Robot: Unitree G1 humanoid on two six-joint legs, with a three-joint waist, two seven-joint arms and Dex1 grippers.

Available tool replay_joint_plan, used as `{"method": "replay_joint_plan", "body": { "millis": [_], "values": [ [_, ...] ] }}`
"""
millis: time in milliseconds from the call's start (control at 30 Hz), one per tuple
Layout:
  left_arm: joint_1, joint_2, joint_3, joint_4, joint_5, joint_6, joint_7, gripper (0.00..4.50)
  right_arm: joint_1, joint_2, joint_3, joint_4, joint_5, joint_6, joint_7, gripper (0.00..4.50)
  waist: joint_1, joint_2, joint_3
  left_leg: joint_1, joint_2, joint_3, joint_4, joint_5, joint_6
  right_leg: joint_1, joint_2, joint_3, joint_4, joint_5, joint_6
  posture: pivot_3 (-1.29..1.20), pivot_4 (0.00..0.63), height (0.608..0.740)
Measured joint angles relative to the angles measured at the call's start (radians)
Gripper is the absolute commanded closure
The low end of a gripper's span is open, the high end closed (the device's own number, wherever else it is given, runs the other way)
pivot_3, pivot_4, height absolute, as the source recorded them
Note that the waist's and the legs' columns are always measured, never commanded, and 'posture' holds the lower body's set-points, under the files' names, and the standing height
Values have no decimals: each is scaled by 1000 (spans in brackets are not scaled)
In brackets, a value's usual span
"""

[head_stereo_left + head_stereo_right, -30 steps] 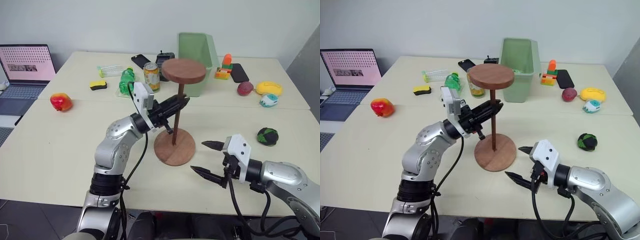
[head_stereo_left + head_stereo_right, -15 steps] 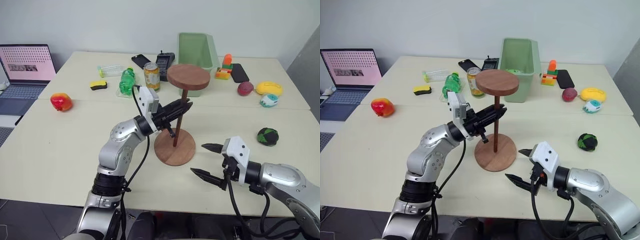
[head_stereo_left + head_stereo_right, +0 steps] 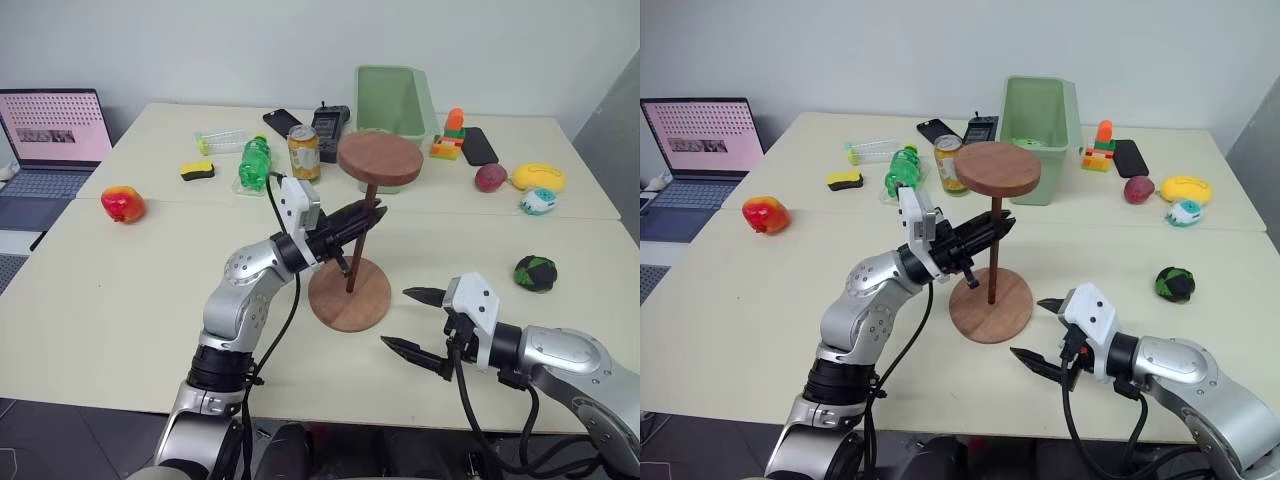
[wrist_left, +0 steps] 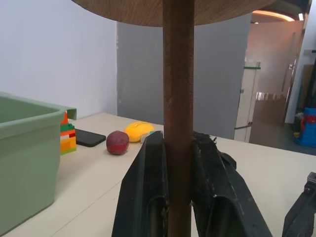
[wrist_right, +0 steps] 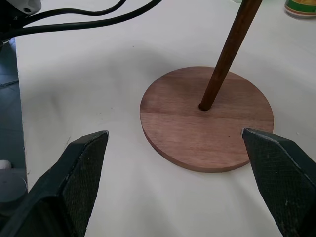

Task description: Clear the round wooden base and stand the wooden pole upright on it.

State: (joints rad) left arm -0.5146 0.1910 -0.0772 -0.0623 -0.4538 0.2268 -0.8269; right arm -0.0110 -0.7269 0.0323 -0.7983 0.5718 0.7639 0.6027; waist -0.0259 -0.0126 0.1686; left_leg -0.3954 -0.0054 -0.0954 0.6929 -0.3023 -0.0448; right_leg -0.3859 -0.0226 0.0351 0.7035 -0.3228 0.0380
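The table [image 3: 120, 300] carries one round wooden base [image 3: 349, 293], one wooden pole [image 3: 358, 240], one green bin [image 3: 392, 95], one laptop [image 3: 50, 140], one drink can [image 3: 303, 152], one green bottle [image 3: 253, 162] and two dark phones [image 3: 479, 145].

An office-like test room: plain white walls, pale cream worktop [image 3: 120, 300], an open silver laptop [image 3: 45, 150], scattered props.

Silver-grey arms, white wrist housings, black cables, tapered black fingers [image 3: 415, 294].
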Motion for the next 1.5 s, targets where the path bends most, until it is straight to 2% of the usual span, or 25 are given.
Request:
{"method": "replay_joint_plan", "body": {
  "millis": [767, 1000, 1500],
  "values": [
    [19, 0, -20, 6, -1, -47, -6, 4237, -10, 6, -1, 0, 4, 20, 0, 0, 0, 0, 0, 3, 0, -1, -1, 0, 0, 3, 0, -1, -2, 0, 0, 0, 150, 740],
    [16, 2, -18, 34, -2, -66, 8, 4238, -10, 6, -1, 0, 10, 28, -1, 0, 0, 0, 0, 17, -1, 0, -10, 0, 0, 15, 0, 0, -8, 0, 0, 0, 150, 740],
    [41, 19, -14, 7, -10, -71, 10, 4238, -19, 8, -2, 0, 32, 32, -3, 0, 0, 0, 0, 17, 0, 0, -12, 0, 0, 15, 0, 0, -9, 0, 0, 0, 150, 740]
  ]
}}
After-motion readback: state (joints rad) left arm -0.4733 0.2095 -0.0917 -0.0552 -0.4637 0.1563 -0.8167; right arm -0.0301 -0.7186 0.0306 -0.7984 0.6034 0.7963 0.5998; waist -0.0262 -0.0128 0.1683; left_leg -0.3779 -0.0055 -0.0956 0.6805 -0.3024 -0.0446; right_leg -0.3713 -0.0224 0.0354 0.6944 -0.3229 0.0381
